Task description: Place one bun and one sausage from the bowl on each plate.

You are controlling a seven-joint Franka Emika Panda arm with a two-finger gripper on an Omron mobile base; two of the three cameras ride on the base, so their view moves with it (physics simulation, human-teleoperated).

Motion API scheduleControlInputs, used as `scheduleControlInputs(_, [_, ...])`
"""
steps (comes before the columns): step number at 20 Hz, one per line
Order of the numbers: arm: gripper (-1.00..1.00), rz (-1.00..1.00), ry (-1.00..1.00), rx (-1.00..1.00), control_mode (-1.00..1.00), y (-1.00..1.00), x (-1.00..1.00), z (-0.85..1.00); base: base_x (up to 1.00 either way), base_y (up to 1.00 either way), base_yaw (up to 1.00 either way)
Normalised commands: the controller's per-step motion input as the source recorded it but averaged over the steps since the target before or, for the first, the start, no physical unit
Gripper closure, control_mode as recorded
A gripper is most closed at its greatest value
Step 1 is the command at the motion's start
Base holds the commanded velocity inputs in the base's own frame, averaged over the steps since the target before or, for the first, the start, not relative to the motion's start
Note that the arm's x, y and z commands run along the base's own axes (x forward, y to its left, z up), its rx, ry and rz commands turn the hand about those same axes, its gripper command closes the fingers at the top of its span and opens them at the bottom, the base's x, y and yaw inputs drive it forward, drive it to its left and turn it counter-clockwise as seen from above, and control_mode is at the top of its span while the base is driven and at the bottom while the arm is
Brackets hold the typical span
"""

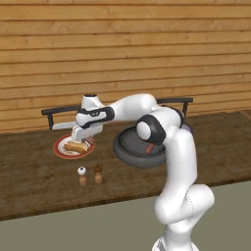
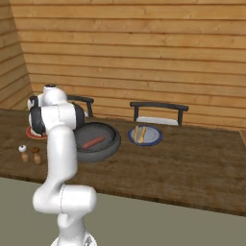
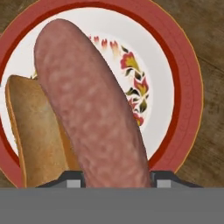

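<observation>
Gripper [image 1: 80, 138] low over the red plate [image 1: 60, 149], pinching a sausage [image 3: 92, 109] between its tips. In the hand view, sausage running straight out from the jaws, long axis slanting to the upper left, its far end over the plate's inner white. Bun [image 3: 37, 135] already on the red plate, lying alongside the sausage and nearly parallel to it, the two seeming to touch or nearly so along their length; contact with the plate itself hard to judge from above.

Relative to the red plate: bowl [image 2: 113, 144] just beside it, one more sausage [image 2: 93, 142] lying inside. Blue plate [image 2: 153, 139] on the bowl's far side, carrying what looks like just an open bun. Two shakers [image 1: 90, 175] near the red plate, toward the table's front edge.

Coming move, by judgement: spread the jaws and let the sausage settle next to the bun, well inside the rim. Risk: a round sausage rolling off the bun's flank toward the rim if dropped from any height.
</observation>
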Motion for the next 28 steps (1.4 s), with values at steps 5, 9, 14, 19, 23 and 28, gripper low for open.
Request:
scheduleControlInputs(5, [-1.0, 0.0, 0.0, 0.0, -1.0, 0.0, 0.04, -0.12, 0.0, 0.0, 0.0])
scheduleControlInputs(9, [-1.0, 0.0, 0.0, 0.0, -1.0, 0.0, 0.0, -0.02, 0.0, 0.0, 0.0])
scheduleControlInputs(14, [-1.0, 0.0, 0.0, 0.0, -1.0, 0.0, 0.0, 0.0, 0.0, 0.0, 0.0])
scheduleControlInputs(19, [-1.0, 0.0, -0.1, 0.02, -1.0, -0.36, -0.07, 0.41, 0.0, 0.0, 0.0])
scheduleControlInputs(23, [-1.0, -0.07, -0.08, 0.04, -1.0, -0.48, -0.22, 0.51, 0.0, 0.0, 0.0])
scheduleControlInputs(28, [-1.0, -0.21, -0.04, 0.03, -1.0, -0.51, -0.39, 0.47, 0.0, 0.0, 0.0])
